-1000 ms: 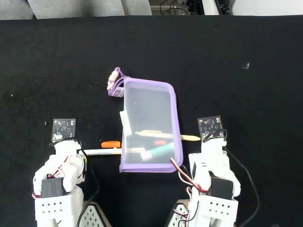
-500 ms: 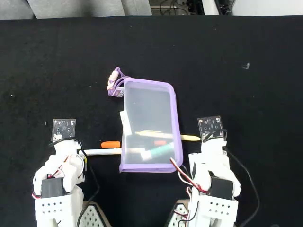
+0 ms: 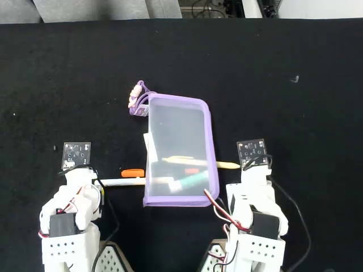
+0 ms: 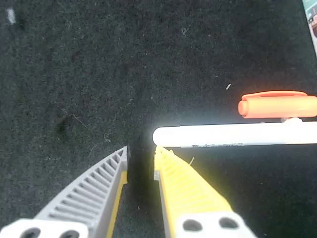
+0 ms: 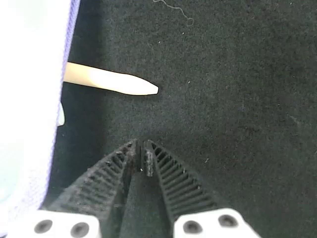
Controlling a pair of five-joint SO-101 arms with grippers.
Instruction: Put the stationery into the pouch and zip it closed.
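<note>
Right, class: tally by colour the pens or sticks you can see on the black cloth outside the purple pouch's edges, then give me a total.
orange pen: 1
white pen: 1
cream stick: 1
Total: 3

Black felt-like table cover [image 3: 283,56] spans nearly the whole high view. A small pale speck [image 3: 294,79] sits on it toward the far right. Grey panels [image 3: 85,8] run along the far edge, with dark cables [image 3: 210,7] beside them and a white surface [image 3: 317,7] at the corner. Lint fleck [image 4: 228,87] and a thin loose thread [image 5: 173,9] lie on the cloth.
</note>
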